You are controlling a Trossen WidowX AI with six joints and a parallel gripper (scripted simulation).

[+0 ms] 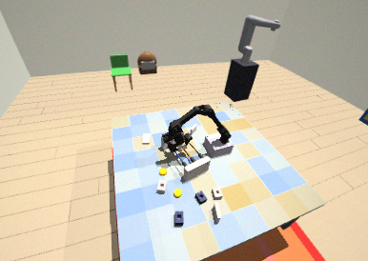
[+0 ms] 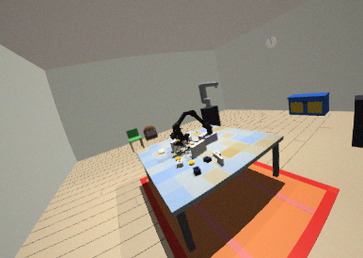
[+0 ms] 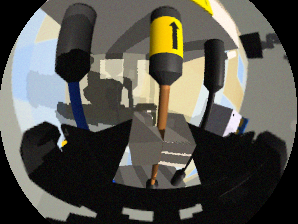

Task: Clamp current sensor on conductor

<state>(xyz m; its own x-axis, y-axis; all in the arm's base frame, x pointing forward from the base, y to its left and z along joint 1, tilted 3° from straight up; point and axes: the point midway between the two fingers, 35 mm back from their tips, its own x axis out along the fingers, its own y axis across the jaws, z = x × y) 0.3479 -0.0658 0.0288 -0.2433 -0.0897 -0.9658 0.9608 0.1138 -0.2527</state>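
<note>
In the wrist view the grey current sensor (image 3: 145, 145) is between the fingers of my gripper (image 3: 158, 123) (image 1: 182, 140), which is shut on it. The middle, copper-coloured conductor (image 3: 164, 107) runs into the sensor's notched top and shows again below it. A black sleeve with a yellow band (image 3: 166, 35) sits on this conductor; the band's black arrow points up in the view, away from the sensor. A blue conductor (image 3: 76, 105) is at the left and a black one (image 3: 209, 107) at the right. The sensor's own arrow, its latch and any LOAD lettering cannot be made out.
A pale end block (image 1: 196, 167) stands at the conductors' near end. A lilac block is under the arm's base. Nearer the front lie yellow discs (image 1: 163, 171) (image 1: 177, 193), dark blocks (image 1: 178, 221) (image 1: 198, 200), pale blocks (image 1: 161, 190) and an upright pale plate (image 1: 217, 212).
</note>
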